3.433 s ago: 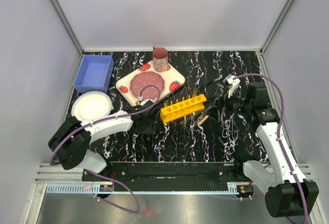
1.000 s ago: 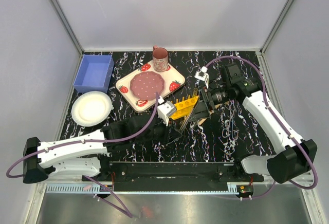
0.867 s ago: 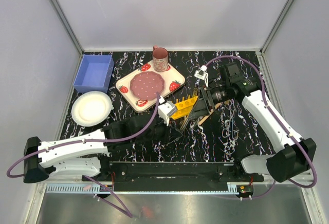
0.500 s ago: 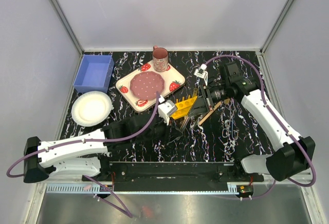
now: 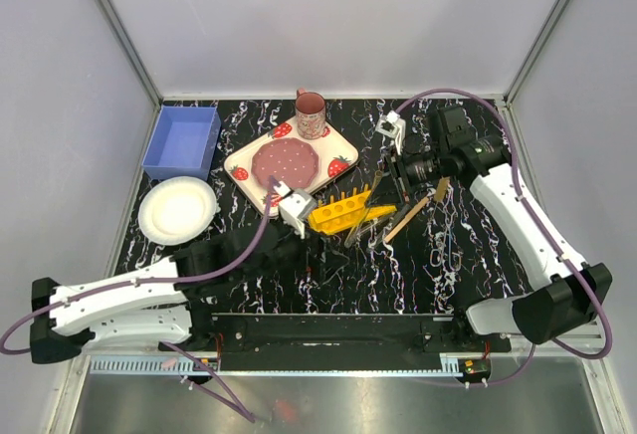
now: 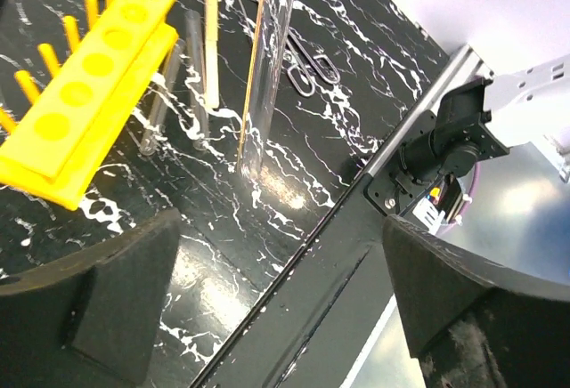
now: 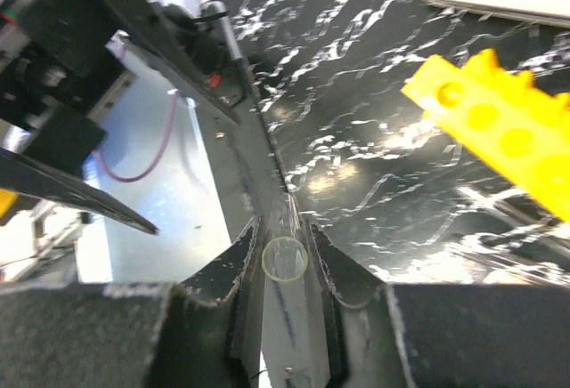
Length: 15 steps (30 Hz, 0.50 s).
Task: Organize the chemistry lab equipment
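The yellow test-tube rack lies on the black marbled table, also in the left wrist view and the right wrist view. My right gripper is shut on a thin clear tube. The tube slants in the air over the right end of the rack. My left gripper stands wide open and empty, left of the tube. More clear tubes lie beside the rack. A wooden-handled brush and dark metal tools rest to the right.
A strawberry-patterned plate and a pink mug stand behind the rack. At the far left are a blue bin and a white paper plate. A metal rail runs along the table's near edge.
My left gripper has opened, let go of the clear tube and drawn back to the left. The right gripper has shut on that tube and moved up and back with it.
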Each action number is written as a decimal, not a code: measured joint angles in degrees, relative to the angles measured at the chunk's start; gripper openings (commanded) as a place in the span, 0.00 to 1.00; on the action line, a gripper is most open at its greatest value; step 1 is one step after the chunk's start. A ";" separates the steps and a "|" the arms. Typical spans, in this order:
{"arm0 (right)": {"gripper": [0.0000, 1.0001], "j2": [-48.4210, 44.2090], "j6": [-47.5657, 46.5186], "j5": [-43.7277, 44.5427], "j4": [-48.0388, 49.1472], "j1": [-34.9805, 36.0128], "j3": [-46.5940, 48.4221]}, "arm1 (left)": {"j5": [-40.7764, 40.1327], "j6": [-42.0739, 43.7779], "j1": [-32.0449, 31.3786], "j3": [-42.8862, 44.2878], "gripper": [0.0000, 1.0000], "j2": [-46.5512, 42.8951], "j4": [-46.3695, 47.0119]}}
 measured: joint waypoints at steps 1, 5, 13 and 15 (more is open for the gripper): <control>0.18 0.28 -0.79 1.55 -0.20 0.00 1.18 | -1.22 -0.20 0.00 -0.55 0.99 -1.88 -0.81; 0.19 0.87 -3.78 9.62 0.07 0.00 4.59 | -5.09 -1.33 0.26 -2.62 0.99 -8.70 -4.35; 0.19 3.78 -7.45 22.80 4.00 0.02 6.51 | -10.88 -6.62 1.66 -9.31 0.99 -19.85 -12.46; 0.19 5.09 -7.93 25.11 4.81 0.07 6.60 | -11.58 -7.93 1.66 -10.67 0.99 -21.38 -13.70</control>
